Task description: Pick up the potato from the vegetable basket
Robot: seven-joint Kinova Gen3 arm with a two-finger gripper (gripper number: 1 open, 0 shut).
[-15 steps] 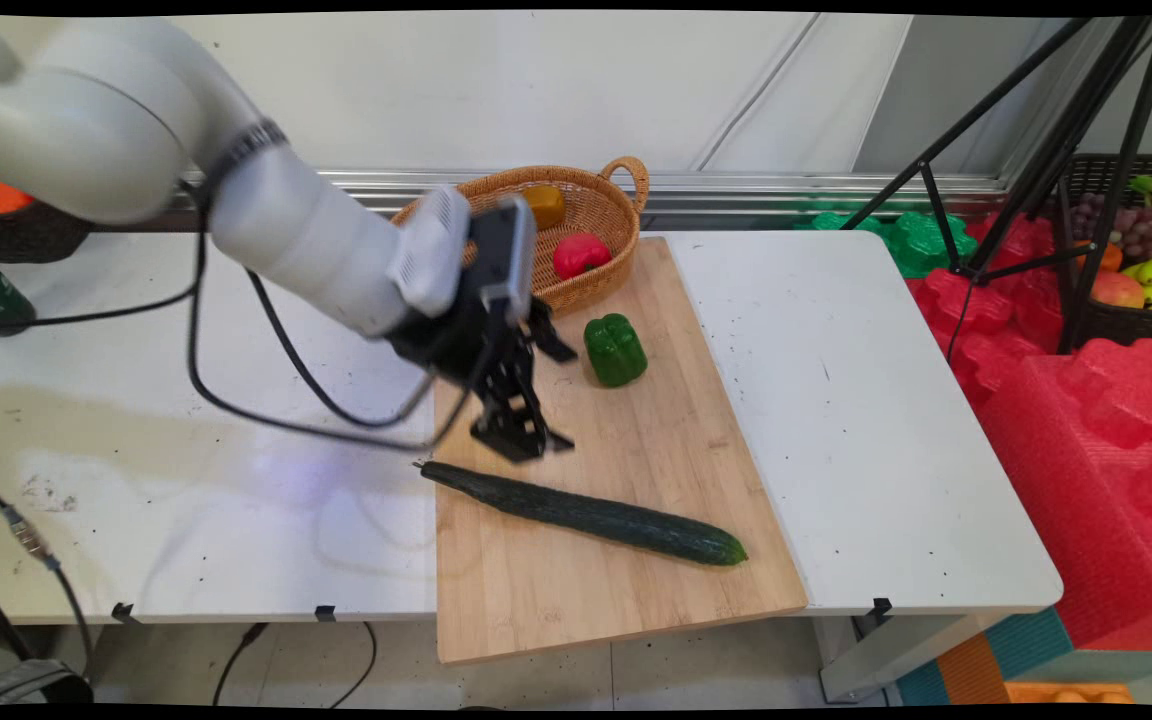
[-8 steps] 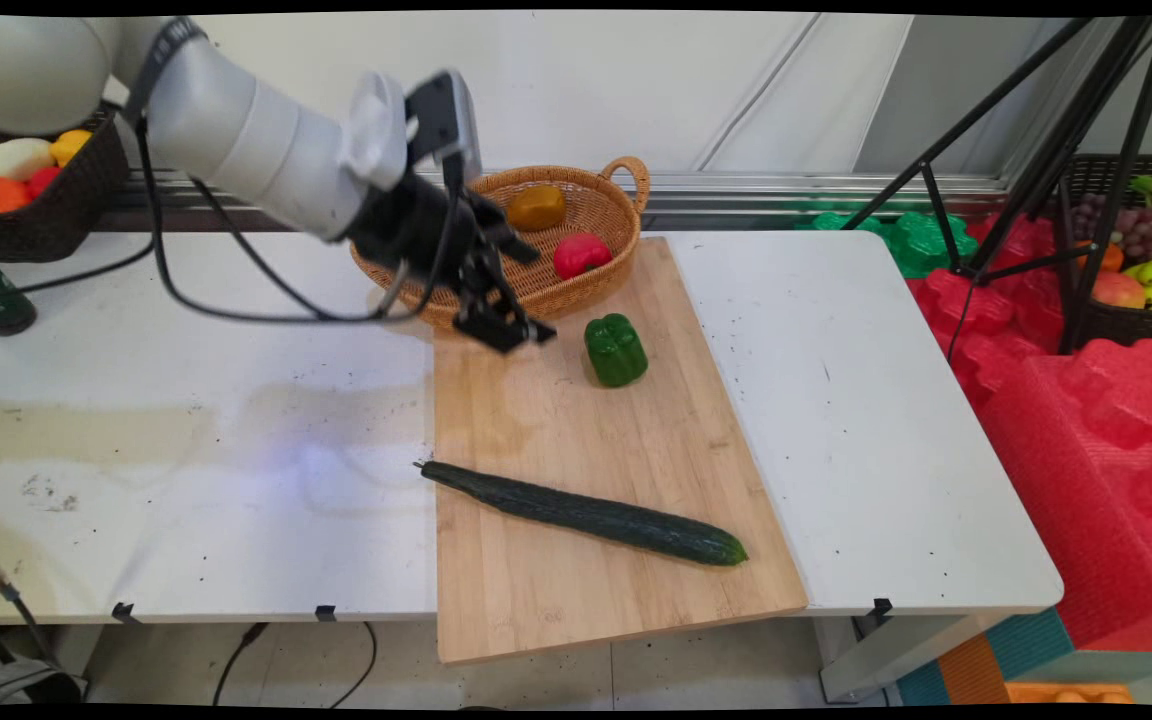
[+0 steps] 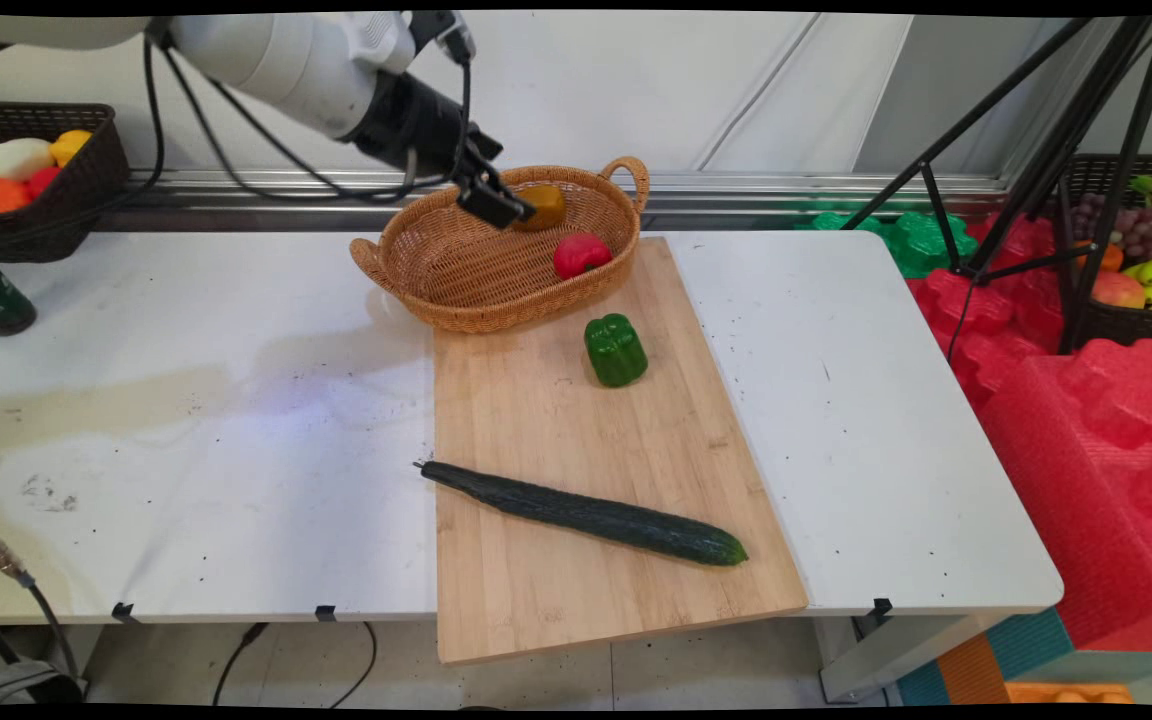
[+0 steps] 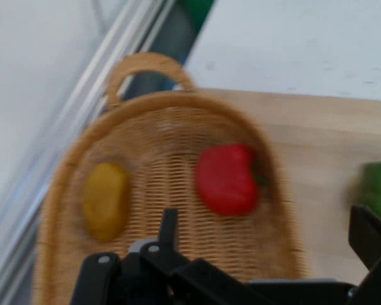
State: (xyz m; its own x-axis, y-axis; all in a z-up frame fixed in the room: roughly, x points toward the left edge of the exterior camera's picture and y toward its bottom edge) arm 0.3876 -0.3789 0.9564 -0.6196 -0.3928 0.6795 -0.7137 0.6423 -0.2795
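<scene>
Main view shows the gripper (image 3: 496, 205) raised above the wicker basket (image 3: 436, 275), empty, over the basket's far side close to the yellow pepper (image 3: 542, 207). Its fingers stand spread apart, which the hand view makes plain: one finger rises at the lower middle and the other (image 4: 371, 238) at the right edge, well apart. Beside the yellow pepper in the basket lies a red pepper (image 3: 580, 254). The basket sits at the table's far side, its near edge overlapping the far end of a wooden cutting board (image 3: 556, 600). On the board stand a green pepper (image 3: 615, 349), just in front of the basket, and a long cucumber (image 3: 586, 514) lying aslant near the front.

The white table (image 3: 186, 430) is speckled and stained at its left. Behind it runs a pale wall; red foam blocks (image 3: 1086, 430) and a black tripod (image 3: 1036, 150) stand to the right, and a dark basket of fruit (image 3: 26, 180) to the far left.

The hand view shows the green pepper (image 4: 378, 190) only partly, at its right edge.
</scene>
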